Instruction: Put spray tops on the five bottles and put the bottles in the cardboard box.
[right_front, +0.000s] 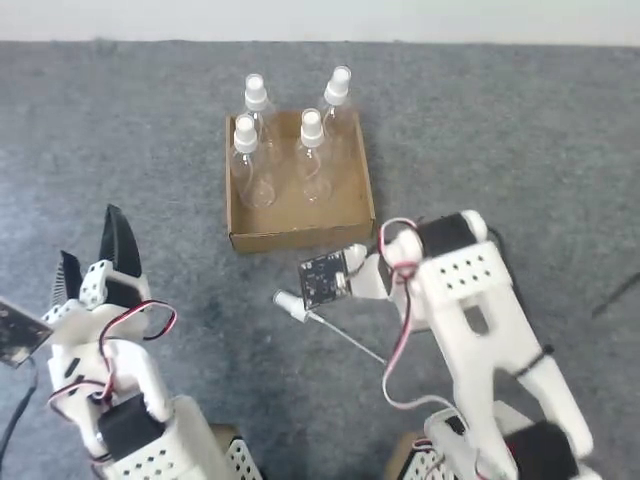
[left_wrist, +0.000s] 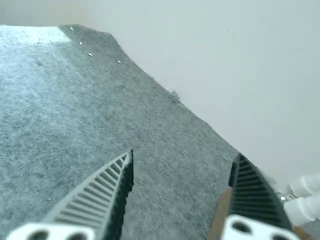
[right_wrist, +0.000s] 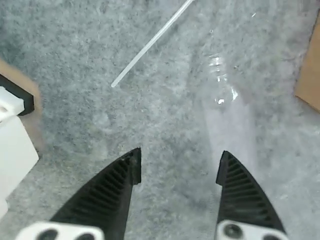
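Fifth bottle lies uncapped as I hold the right gripper (right_wrist: 177, 165) and left gripper (left_wrist: 182, 172) wide open, empty.
The clear bottle (right_wrist: 225, 115) lies beside the cardboard box (right_front: 300, 240), with its spray top (right_front: 290, 303) near; light, slick and squashable, I judge, so I'd grip it mid-body.

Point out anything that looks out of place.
A white spray top with a long thin tube lies loose on the grey carpet before the brown cardboard box; a clear plastic bottle lies on its side near it.
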